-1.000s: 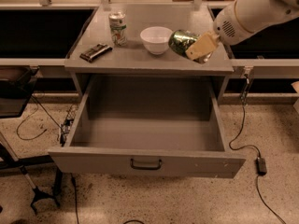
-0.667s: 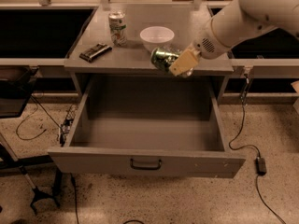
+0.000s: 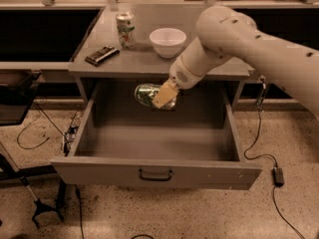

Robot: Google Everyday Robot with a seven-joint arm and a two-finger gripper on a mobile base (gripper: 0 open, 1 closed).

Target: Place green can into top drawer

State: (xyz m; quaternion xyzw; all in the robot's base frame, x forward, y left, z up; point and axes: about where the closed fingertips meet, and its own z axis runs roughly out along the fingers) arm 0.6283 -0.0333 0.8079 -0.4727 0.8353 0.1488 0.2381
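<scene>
The green can (image 3: 147,94) lies on its side in my gripper (image 3: 163,97), its silver end facing right. The gripper is shut on it and holds it in the air above the back part of the open top drawer (image 3: 154,133), just below the cabinet top's front edge. The drawer is pulled fully out, its grey front panel and dark pull handle (image 3: 155,175) facing the camera. Its inside looks empty. My white arm reaches in from the upper right.
On the cabinet top (image 3: 149,59) stand a white can with green-and-orange print (image 3: 125,29), a white bowl (image 3: 168,41) and a dark flat bar (image 3: 101,55). Cables and a power brick (image 3: 278,176) lie on the floor at the right; a stand's legs (image 3: 35,203) are at the left.
My gripper has carried the green can from above the cabinet top's right side, leftward and down over the front edge, to above the open drawer.
</scene>
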